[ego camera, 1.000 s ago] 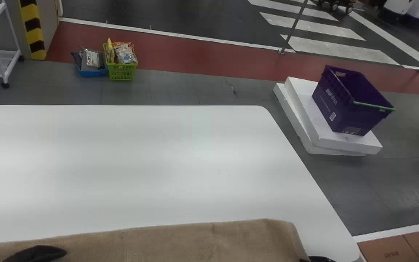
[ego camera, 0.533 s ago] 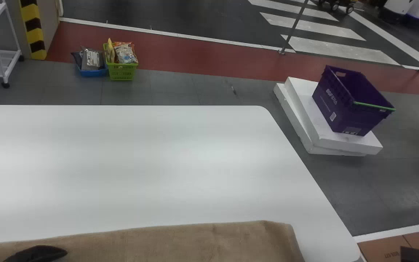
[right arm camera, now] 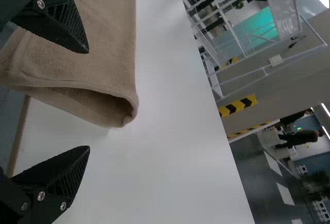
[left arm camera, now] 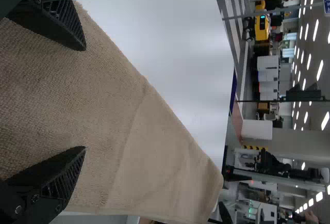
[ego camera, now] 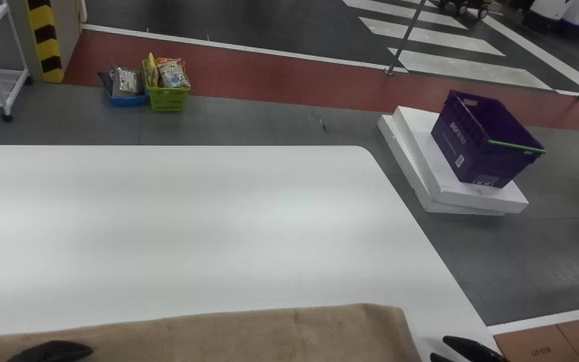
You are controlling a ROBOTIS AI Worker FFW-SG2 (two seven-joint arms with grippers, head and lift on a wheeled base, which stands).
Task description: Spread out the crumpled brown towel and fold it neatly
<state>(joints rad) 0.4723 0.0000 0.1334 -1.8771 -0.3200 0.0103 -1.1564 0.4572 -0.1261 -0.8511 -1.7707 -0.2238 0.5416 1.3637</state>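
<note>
Towel: the brown towel (ego camera: 249, 337) lies along the near side of the white surface (ego camera: 194, 216), mostly smooth, its right end doubled over with a hollow gap between the layers.
Left tool: the left tool (left arm camera: 85, 98) is over the towel, fingers spread apart, nothing clamped.
Right tool: the right tool (right arm camera: 88, 99) is at the towel's right end, fingers wide apart and nothing between them; one is over cloth, the other over bare surface.
Stage: spreading looks largely done and folding partway, with the right end probably next to be tidied or turned.
Right end: bring the fingers in low around the edge and take every layer together; catching only the top one would open the hollow and skew the fold.
Left side: a light press there would help stop the cloth sliding.
Turn: lift just enough to clear, carry the end straight across, and match edges before letting go.
Finish: ease the fingers apart fully before backing off, since their ridged pads could snag the pile, then flatten the bulge.
</note>
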